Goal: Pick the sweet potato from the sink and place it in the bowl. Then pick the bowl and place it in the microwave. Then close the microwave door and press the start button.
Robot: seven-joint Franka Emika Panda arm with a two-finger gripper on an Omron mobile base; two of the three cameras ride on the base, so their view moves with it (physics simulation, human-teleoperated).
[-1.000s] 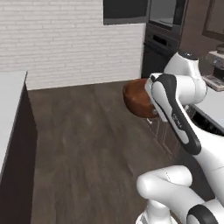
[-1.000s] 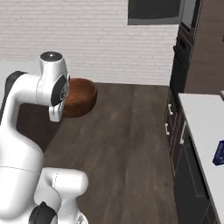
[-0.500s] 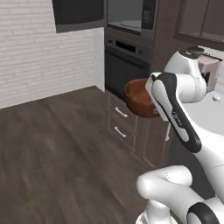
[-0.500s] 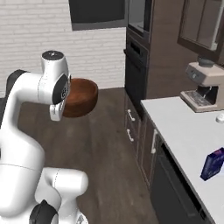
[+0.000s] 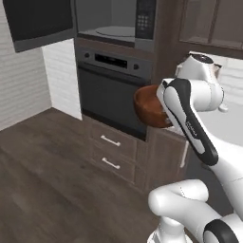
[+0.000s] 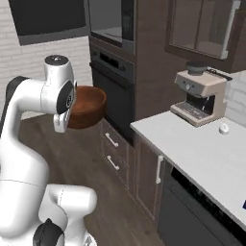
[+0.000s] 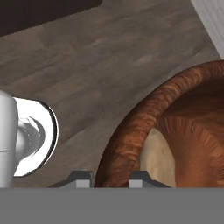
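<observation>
Gripper [image 7: 108, 178] pinches the bowl [image 5: 148, 107] rim at centre frame; open microwave [image 5: 116, 24] above, oven [image 5: 111, 95] behind.

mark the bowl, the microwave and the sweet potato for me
bowl [image 6: 89, 106]: right base view, outer side wall below the rim.
microwave [image 5: 114, 18]: left base view, grey back wall of the open cavity.
sweet potato [image 7: 158, 156]: hand view, pale patch inside the bowl by the rim.

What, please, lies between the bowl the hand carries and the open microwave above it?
In the left base view, the oven's dark upper front with its display strip lies between the bowl and the microwave; otherwise just air.
</observation>
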